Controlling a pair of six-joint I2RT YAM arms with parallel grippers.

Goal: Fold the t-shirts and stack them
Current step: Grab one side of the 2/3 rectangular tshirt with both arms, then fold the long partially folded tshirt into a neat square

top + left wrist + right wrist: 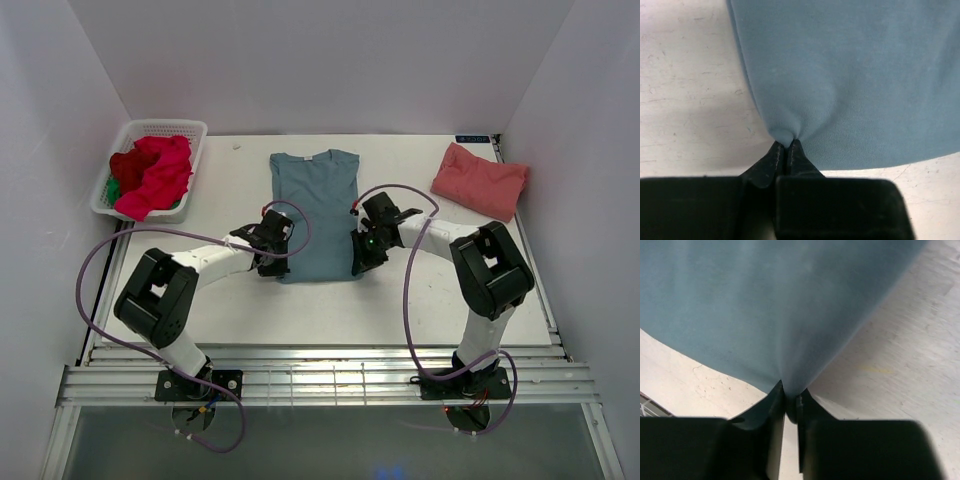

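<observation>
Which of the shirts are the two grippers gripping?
The teal-blue shirt, spread flat mid-table: left gripper and right gripper pinch its near corners. The pink shirt lies folded far right; the red shirt sits in the basket.

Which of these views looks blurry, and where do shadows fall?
Right wrist: the teal shirt looks soft and blurred above the fingers. Left wrist: crisp weave, faint shadow on the table beside it. Top view: evenly lit, no glare.
</observation>
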